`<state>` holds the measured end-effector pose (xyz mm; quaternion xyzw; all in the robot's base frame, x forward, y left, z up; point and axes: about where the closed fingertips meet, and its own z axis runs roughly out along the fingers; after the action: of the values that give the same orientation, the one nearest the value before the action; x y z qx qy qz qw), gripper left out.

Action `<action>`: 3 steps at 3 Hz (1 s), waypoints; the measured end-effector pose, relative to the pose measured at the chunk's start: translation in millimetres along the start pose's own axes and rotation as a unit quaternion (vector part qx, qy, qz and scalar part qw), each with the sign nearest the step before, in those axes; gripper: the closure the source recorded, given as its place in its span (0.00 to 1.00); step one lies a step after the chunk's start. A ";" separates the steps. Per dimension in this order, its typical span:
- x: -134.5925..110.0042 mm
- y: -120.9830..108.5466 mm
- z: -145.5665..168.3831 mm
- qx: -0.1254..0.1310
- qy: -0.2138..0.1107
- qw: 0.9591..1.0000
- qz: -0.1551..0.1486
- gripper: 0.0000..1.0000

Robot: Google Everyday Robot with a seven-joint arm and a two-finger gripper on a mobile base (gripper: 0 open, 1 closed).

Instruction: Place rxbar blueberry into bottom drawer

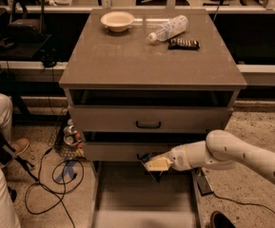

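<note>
Gripper, pinching the blue snack bar; open bottom drawer lies directly below it, towards the front.

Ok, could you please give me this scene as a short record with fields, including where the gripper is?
gripper: low in front of the cabinet, over the back part of the bottom drawer, shut on the rxbar blueberry
rxbar blueberry: in the gripper, not yet in the drawer
bottom drawer: pulled out
cabinet top: bowl, plastic bottle lying on its side, black-wrapped bar
</note>
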<state>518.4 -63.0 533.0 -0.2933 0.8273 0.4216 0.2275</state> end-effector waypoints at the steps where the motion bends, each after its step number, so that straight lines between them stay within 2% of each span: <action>1: 24.0 -36.1 17.1 0.040 0.003 0.999 0.008 1.00; 2: 49.5 -67.1 41.5 0.071 0.011 0.997 0.018 1.00; 3: 83.3 -96.9 70.1 0.090 0.031 0.995 0.040 1.00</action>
<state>532.7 -74.9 388.5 -0.2515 0.8796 0.3449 0.2100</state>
